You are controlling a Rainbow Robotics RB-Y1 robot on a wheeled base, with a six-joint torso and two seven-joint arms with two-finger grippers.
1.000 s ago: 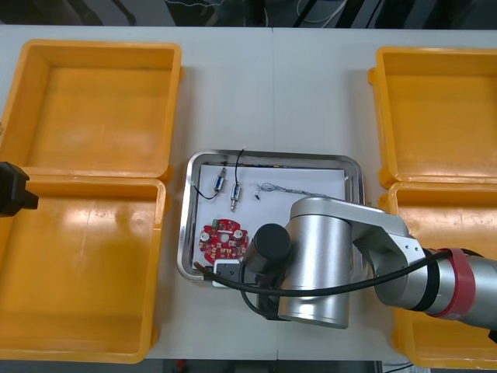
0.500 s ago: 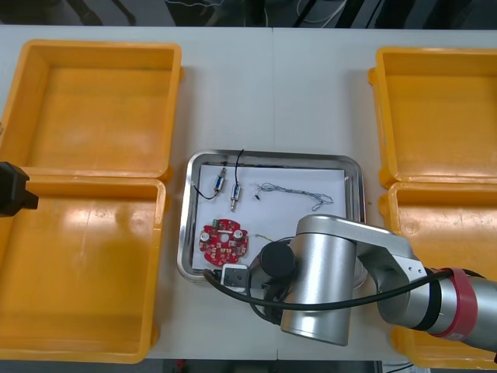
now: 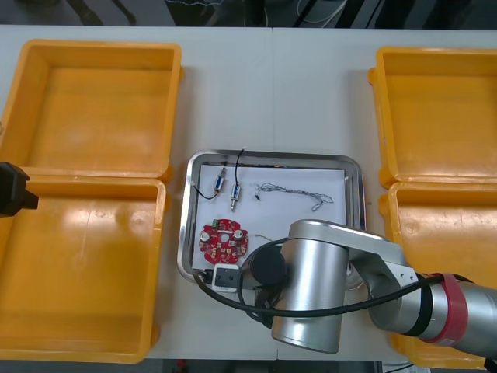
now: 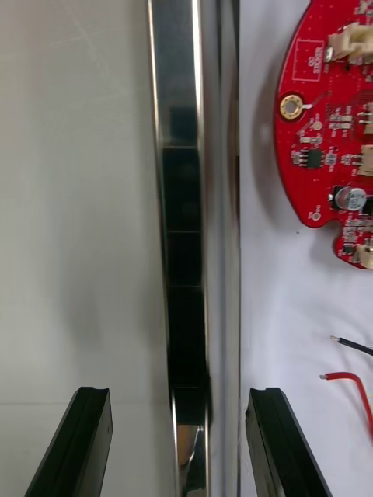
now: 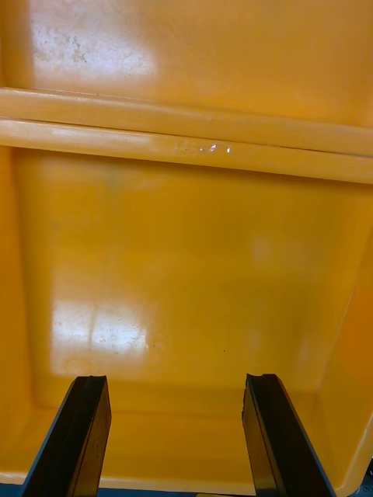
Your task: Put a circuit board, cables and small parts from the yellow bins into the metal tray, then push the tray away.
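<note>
The metal tray point(image 3: 353, 175) lies mid-table with a white liner. In it are a round red circuit board point(image 3: 224, 239), two small metal parts point(image 3: 220, 183), and a thin twisted cable point(image 3: 293, 190). My right gripper point(image 3: 206, 273) is at the middle of the tray's near edge. In the right wrist view it point(image 4: 179, 443) is open and straddles the tray's rim point(image 4: 183, 233), one finger over the table and one over the liner. The circuit board point(image 4: 330, 132) and red and black wire ends point(image 4: 350, 380) lie beyond the inner finger. My left gripper point(image 5: 175, 435) hangs open over a yellow bin point(image 5: 186, 256).
Two yellow bins point(image 3: 93, 109) stand at the left of the table and two point(image 3: 435, 109) at the right. The left arm point(image 3: 12, 190) is parked at the left edge. My bulky right arm point(image 3: 318, 280) covers the tray's near right part.
My right arm has drawn back toward the table's near edge, uncovering more of the twisted cable. The tray and the left arm have not moved.
</note>
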